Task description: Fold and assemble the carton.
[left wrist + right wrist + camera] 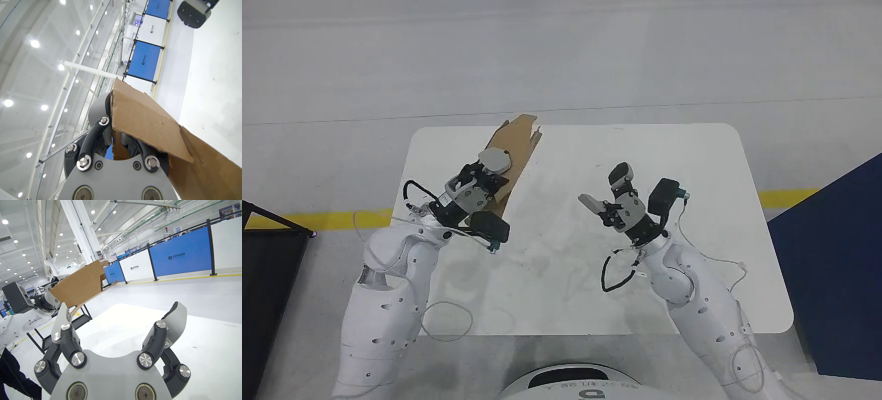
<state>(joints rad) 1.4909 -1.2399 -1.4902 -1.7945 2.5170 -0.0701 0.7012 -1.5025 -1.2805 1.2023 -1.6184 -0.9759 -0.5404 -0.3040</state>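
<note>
A brown cardboard carton (515, 152), still flat and partly folded, is held up in the air over the table's far left part. My left gripper (485, 178) is shut on its near edge; the left wrist view shows the carton (151, 128) pinched between the fingers, one flap bent over them. In the right wrist view the carton (79, 287) hangs tilted above the table edge, off to one side. My right gripper (607, 189) stands open over the middle of the table, nothing between its fingers (175, 313), well apart from the carton.
The white table (572, 280) has rounded corners and bare surface around both arms. A black frame stand (79, 317) sits beside the table's left end. Blue and white partition panels (179, 258) line the floor far behind.
</note>
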